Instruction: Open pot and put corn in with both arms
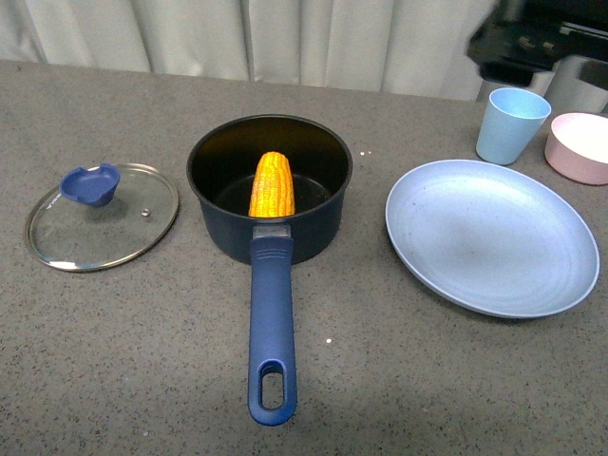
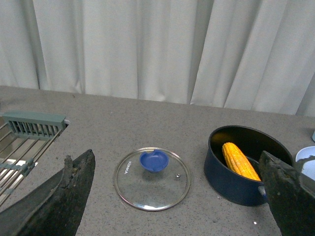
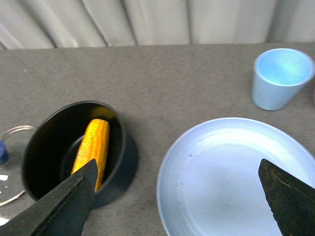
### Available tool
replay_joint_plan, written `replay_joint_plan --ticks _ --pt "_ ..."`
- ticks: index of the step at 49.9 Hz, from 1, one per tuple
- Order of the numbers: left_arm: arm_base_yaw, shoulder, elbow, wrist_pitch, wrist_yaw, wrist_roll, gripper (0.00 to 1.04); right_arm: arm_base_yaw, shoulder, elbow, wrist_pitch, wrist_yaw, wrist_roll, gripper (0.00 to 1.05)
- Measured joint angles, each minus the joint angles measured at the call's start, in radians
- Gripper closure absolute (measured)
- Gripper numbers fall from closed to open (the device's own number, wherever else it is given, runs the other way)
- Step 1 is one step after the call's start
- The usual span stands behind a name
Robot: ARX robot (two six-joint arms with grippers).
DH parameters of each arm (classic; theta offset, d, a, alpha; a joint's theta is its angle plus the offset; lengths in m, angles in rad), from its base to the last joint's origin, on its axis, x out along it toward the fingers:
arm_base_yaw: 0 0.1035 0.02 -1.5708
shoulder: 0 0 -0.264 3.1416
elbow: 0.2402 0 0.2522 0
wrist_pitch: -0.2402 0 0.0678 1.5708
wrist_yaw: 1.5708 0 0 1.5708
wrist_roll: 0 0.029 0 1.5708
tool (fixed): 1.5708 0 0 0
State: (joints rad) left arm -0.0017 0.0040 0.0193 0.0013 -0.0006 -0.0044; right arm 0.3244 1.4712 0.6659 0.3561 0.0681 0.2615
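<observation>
The corn (image 1: pixel 272 185) lay inside the open pot (image 1: pixel 269 180), its long axis in line with the pot's handle and its far end propped up toward the far wall. The lid (image 1: pixel 102 216) rested knob-up on the table (image 1: pixel 114 351) just left of the pot, while the plate (image 1: pixel 491 236) and cup (image 1: pixel 511 124) to the right held nothing. The left gripper (image 2: pixel 172 196) and right gripper (image 3: pixel 177 196) both hung with fingers spread wide, grasping nothing.

Pot (image 1: pixel 228 218) sits mid-tabletop (image 1: pixel 123 370), open, long blue handle (image 1: pixel 272 323) pointing toward the camera. Corn (image 1: pixel 272 184) is inside, one end on the pot floor, the other leaning up on the near rim above the handle joint. Glass lid (image 1: pixel 103 216) lies flat left of the pot, apart from it, blue knob (image 1: pixel 91 183) up. Pale blue plate (image 1: pixel 492 236) to the right, light blue cup (image 1: pixel 511 124) and pink bowl (image 1: pixel 580 146) behind it. Right gripper partly in view.
</observation>
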Motion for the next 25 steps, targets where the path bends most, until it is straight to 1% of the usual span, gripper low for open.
replay_joint_plan --ticks 2,7,8,11,12,15,21,25 --pt "0.0 0.0 0.0 0.0 0.0 0.0 0.06 -0.003 -0.043 -0.043 0.018 0.025 -0.009 0.09" --pt "0.0 0.0 0.0 0.0 0.0 0.0 0.06 -0.004 -0.175 -0.161 0.028 0.15 -0.023 0.09" --pt "0.0 0.0 0.0 0.0 0.0 0.0 0.06 -0.003 -0.188 -0.174 0.029 0.156 -0.024 0.09" --pt "0.0 0.0 0.0 0.0 0.0 0.0 0.06 0.012 -0.269 -0.258 0.048 0.256 -0.044 0.09" --pt "0.0 0.0 0.0 0.0 0.0 0.0 0.06 0.015 -0.282 -0.272 0.053 0.271 -0.048 0.09" --pt "0.0 0.0 0.0 0.0 0.0 0.0 0.06 0.035 -0.363 -0.348 0.071 0.357 -0.068 0.09" --pt "0.0 0.0 0.0 0.0 0.0 0.0 0.06 0.074 -0.515 -0.441 0.01 0.454 -0.076 0.09" --pt "0.0 0.0 0.0 0.0 0.0 0.0 0.06 0.099 -0.604 -0.48 -0.038 0.485 -0.09 0.09"
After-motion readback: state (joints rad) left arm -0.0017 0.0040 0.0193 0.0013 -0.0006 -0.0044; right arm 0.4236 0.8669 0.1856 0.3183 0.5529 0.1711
